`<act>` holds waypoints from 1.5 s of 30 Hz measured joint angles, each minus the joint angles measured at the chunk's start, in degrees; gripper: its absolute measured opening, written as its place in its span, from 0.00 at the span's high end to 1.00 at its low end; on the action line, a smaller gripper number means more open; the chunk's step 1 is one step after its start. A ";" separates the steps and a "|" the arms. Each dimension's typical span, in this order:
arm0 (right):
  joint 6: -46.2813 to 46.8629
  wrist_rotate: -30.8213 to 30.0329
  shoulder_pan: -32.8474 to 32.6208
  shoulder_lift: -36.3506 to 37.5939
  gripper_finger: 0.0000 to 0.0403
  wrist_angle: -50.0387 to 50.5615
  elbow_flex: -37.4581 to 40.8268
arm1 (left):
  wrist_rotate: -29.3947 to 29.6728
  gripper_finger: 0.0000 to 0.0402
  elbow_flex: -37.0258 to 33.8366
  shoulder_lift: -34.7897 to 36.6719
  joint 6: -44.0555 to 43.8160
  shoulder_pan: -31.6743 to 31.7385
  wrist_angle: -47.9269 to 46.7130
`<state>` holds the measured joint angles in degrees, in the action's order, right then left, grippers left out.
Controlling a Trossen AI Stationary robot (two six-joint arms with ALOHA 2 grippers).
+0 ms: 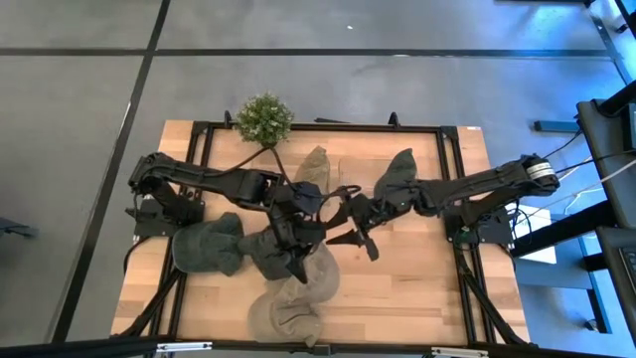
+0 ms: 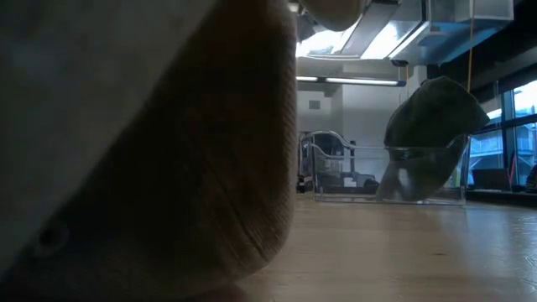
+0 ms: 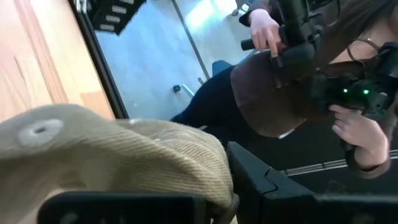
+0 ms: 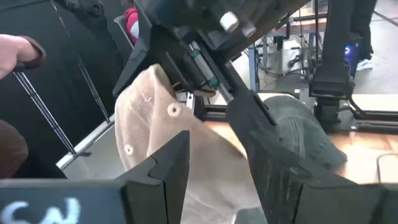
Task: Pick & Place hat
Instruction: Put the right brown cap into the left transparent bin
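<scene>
Left pincer (image 1: 295,261) clamped on the tan cap (image 1: 298,293) at the worktop's (image 1: 417,288) near edge, cap trailing nearward below it. Right pincer (image 1: 360,242) open, just right of it, nothing between fingers. Probably left arm's job.

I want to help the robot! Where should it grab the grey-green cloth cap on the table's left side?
Probably the grey-green cloth cap's soft crown, pinched from straight above near its outer edge: it lies slumped, and its other side crowds a second dark cap by the left gripper.
</scene>
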<state>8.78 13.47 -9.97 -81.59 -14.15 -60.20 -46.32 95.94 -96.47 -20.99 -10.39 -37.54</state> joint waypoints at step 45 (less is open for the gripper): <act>0.17 6.29 -2.69 -2.88 0.60 -5.05 0.02 | 5.03 0.93 0.02 0.02 0.54 2.86 5.14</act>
<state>8.95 19.75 -12.67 -84.47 -19.20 -60.19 -41.29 95.96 -96.44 -20.46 -7.54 -32.40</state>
